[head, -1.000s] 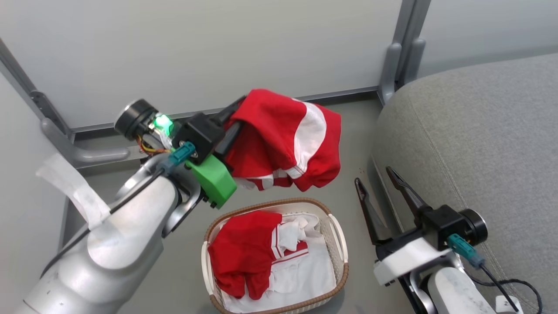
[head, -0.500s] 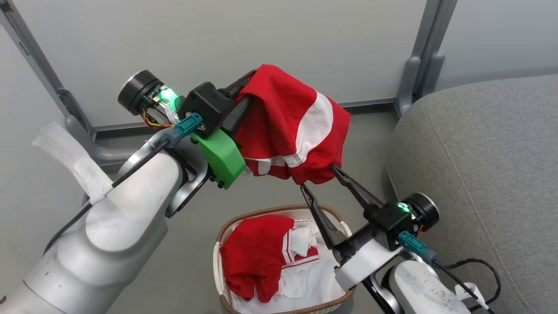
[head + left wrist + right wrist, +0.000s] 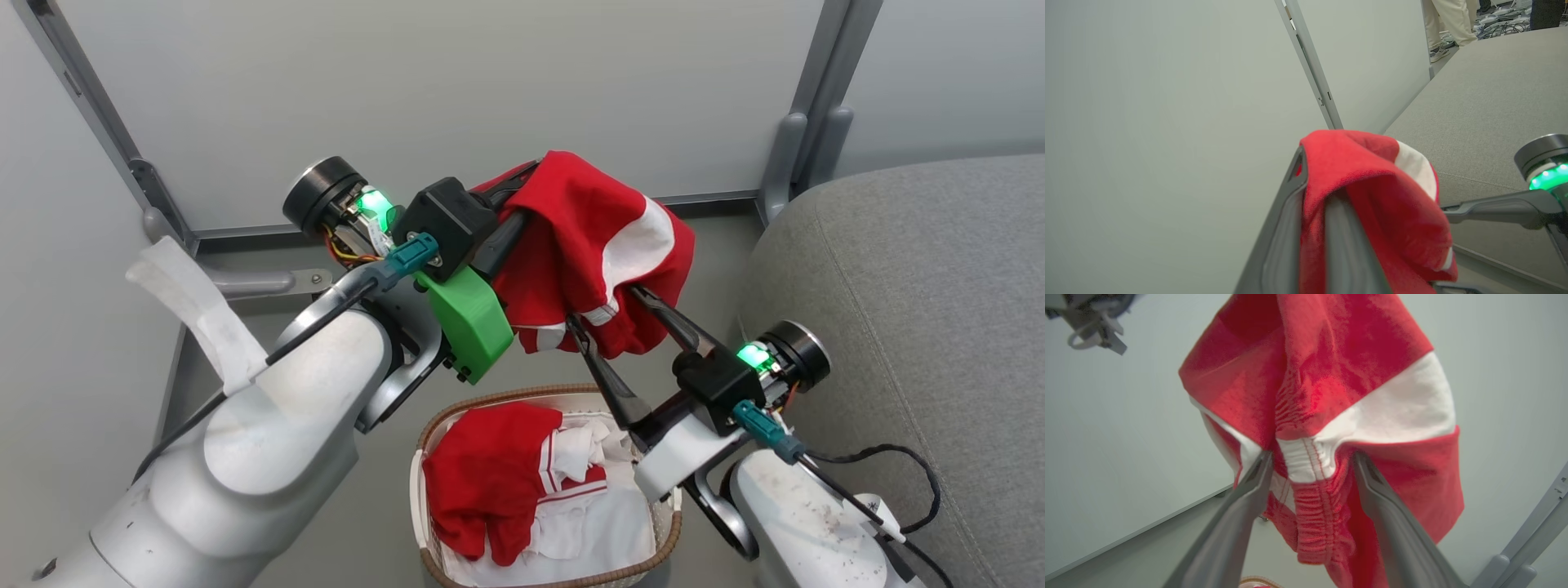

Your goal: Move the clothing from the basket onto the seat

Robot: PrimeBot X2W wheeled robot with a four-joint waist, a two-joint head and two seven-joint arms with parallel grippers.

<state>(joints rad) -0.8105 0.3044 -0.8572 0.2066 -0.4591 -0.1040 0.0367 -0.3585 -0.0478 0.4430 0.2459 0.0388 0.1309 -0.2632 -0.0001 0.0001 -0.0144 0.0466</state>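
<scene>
Clothing hangs in mid-air above the floor (image 3: 375,539): a red garment (image 3: 588,237) with a white panel is draped over the left gripper (image 3: 513,204), whose two dark fingers are pressed together with a fold of the cloth pinched between them. The left forearm (image 3: 269,441) climbs from the lower left corner of the head view. Its wrist is bent so the fingers point up and toward the robot's right, and a green light glows at the wrist. The right forearm (image 3: 804,531) rises from the lower right corner. The right gripper (image 3: 602,305) points up at the garment's hanging lower edge with its fingers spread wide, one tip on each side of a gathered white-and-red band. The tips are at the cloth but not closed on it. Below both grippers, the basket (image 3: 490,397) stands on the floor near the rounded edge of the grey seat (image 3: 898,310); whether the two touch cannot be told. A second red piece (image 3: 482,482) with white stripe trim lies against the basket's left wall, on a white sheet (image 3: 608,531).
</scene>
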